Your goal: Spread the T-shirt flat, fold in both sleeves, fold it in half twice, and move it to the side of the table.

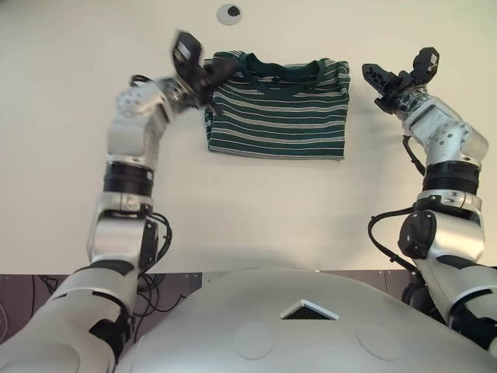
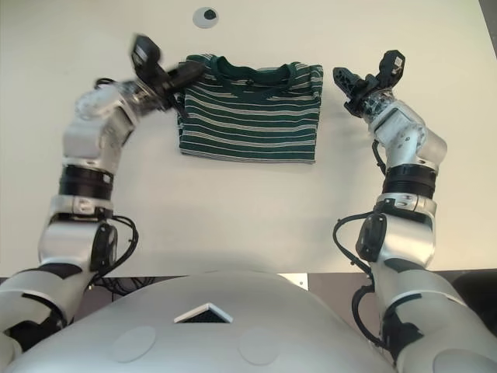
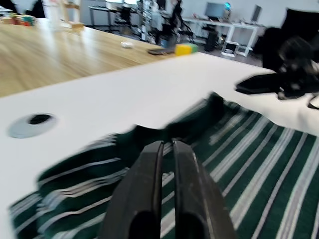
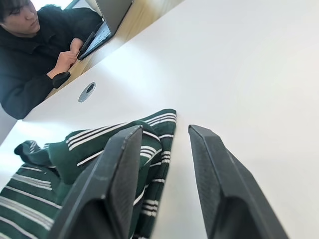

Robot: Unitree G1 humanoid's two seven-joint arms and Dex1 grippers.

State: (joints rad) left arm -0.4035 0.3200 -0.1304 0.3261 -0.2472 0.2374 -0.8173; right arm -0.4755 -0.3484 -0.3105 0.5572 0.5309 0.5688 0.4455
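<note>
A dark green T-shirt with white stripes lies folded into a rectangle on the white table, collar toward the far side. My left gripper is shut, and its tips rest over the shirt's left shoulder corner. In the left wrist view its two fingers lie close together above the striped cloth. My right gripper is open just right of the shirt's far right corner, apart from it. The right wrist view shows that corner past the spread fingers.
A round grey cable grommet sits in the table beyond the collar. Bare white table stretches left, right and in front of the shirt. The table's front edge runs close to my body. A wooden table stands beyond the far side.
</note>
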